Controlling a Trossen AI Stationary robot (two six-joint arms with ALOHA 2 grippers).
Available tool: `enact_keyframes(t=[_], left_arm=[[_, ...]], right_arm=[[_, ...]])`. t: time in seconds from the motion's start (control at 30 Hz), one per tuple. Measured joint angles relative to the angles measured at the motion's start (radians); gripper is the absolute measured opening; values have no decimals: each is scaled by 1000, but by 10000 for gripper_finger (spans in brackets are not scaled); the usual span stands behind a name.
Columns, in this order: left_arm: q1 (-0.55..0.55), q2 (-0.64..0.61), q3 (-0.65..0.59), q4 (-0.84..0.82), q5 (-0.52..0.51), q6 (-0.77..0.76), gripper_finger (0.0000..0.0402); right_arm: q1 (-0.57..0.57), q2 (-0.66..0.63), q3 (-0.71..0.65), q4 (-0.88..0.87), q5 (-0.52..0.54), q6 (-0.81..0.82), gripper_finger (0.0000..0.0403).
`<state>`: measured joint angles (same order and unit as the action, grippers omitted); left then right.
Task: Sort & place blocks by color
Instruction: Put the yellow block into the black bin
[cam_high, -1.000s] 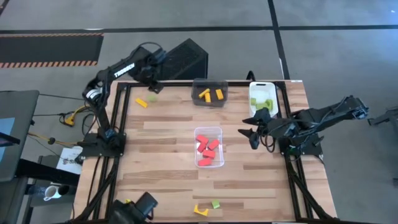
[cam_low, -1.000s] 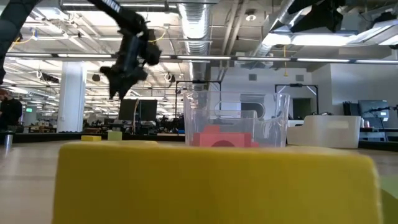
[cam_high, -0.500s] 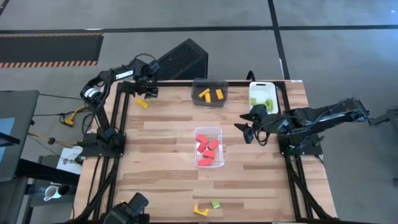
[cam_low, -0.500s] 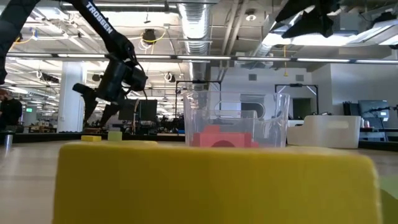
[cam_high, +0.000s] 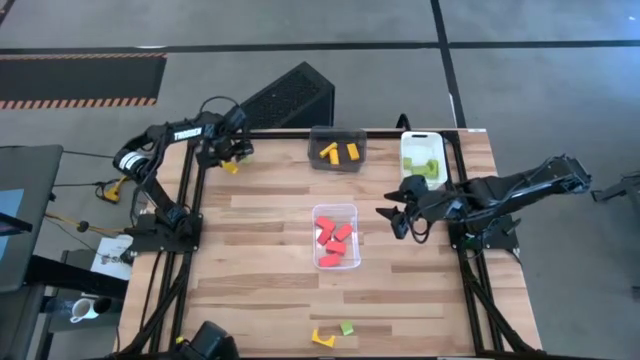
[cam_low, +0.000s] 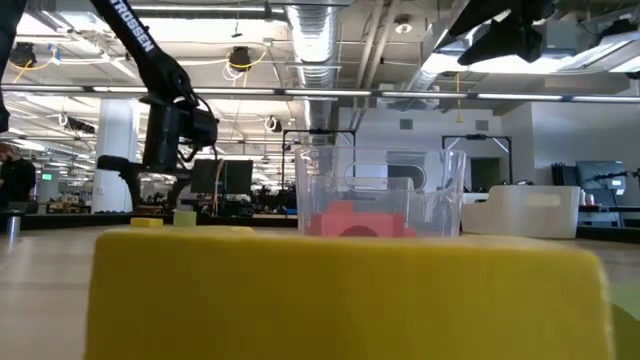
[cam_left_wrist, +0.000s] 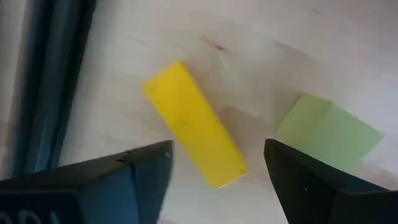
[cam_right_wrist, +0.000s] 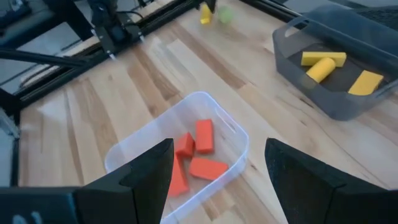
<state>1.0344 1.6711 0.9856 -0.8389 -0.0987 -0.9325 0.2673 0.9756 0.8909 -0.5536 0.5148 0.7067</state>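
Table: pale wooden planks, black frame rails.
Left arm: reaches low over the far left corner.
Left gripper: fingers parted, empty, straddling the yellow bar block; light green block just beside.
Right arm: stretched inward, gripper fingers spread, holding nothing, beside the clear bin of red blocks.

Far-left corner: yellow bar and green block lie apart, bare tabletop around each. Frame rail runs close beside bar. Clear bin occupies centre; broad open wood on both sides.
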Motion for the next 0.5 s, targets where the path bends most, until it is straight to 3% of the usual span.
enact_keyframes(t=[0.5], left_arm=[[-13,-2,-10,-27,-37,-331,235]], right_arm=[[63,0,0,-4,0,14,276]])
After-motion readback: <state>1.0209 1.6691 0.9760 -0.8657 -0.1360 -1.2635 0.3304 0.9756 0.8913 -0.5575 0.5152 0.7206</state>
